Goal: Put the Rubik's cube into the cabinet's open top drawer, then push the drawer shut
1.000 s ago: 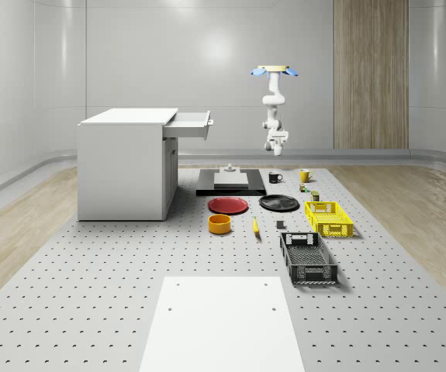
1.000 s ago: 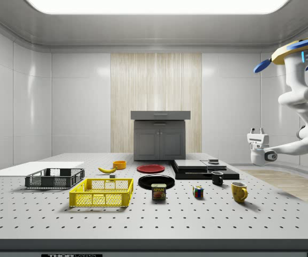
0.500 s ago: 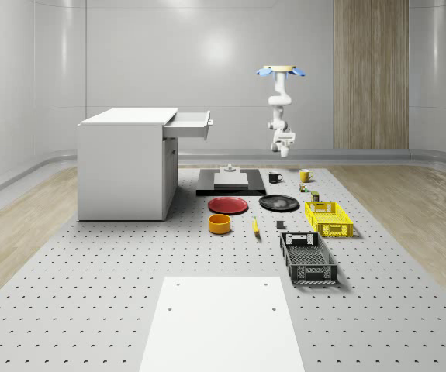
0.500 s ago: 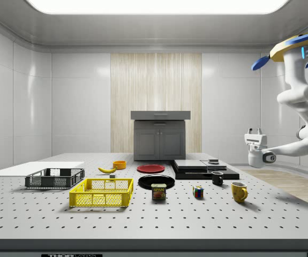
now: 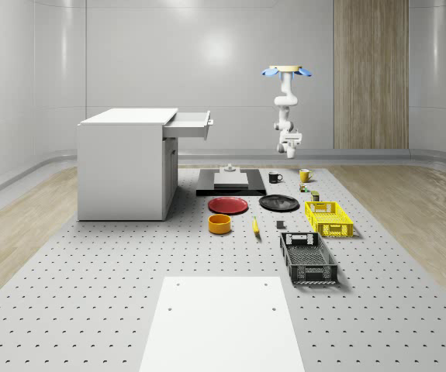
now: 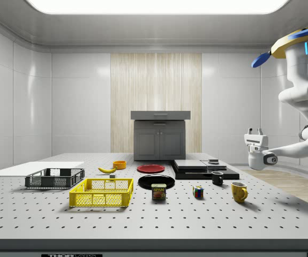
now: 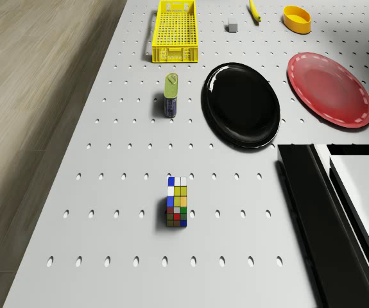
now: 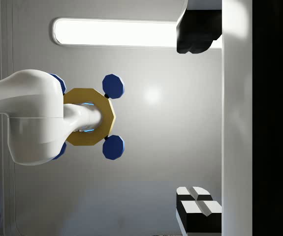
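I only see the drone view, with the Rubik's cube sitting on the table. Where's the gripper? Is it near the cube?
Observer: Not yet. In the side view the gripper hangs in the air, higher than the Rubik's cube, fingers pointing up. The drone hovers high over the table.
Operator: Is it holding anything?
Observer: No, the gripper is open and empty.
Operator: Is the drawer ready for the cube?
Observer: Yes. In the whole-scene view the top drawer sticks out of the white cabinet, open.
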Available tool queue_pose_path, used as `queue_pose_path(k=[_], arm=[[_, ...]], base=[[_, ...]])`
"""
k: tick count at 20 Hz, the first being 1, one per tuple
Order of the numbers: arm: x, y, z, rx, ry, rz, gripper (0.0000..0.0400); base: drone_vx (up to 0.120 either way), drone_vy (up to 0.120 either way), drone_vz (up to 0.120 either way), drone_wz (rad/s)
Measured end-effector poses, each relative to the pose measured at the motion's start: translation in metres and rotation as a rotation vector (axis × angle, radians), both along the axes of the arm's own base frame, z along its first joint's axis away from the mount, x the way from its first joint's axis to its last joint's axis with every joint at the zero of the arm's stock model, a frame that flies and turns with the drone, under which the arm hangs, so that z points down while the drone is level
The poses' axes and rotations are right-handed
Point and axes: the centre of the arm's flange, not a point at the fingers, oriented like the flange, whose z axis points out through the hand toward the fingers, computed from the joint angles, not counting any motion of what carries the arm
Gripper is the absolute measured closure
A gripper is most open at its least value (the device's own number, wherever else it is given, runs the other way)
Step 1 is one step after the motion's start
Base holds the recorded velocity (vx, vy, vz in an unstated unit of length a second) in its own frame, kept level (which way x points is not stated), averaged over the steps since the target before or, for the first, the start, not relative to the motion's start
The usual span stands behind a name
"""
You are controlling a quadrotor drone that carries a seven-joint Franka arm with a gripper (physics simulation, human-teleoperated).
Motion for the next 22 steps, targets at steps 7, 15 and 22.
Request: queue_pose_path(k=[7,15,22], arm=[[-0.001,0.003,0.000,-0.028,-0.005,-0.001,0.0000],[-0.001,0.014,-0.001,-0.142,-0.011,-0.003,0.0000],[-0.001,0.046,-0.012,-0.482,-0.016,-0.012,0.0000]], base=[[0.120,0.120,0.000,0.000],[0.095,0.085,0.000,0.000],[0.069,0.000,-0.046,0.000]])
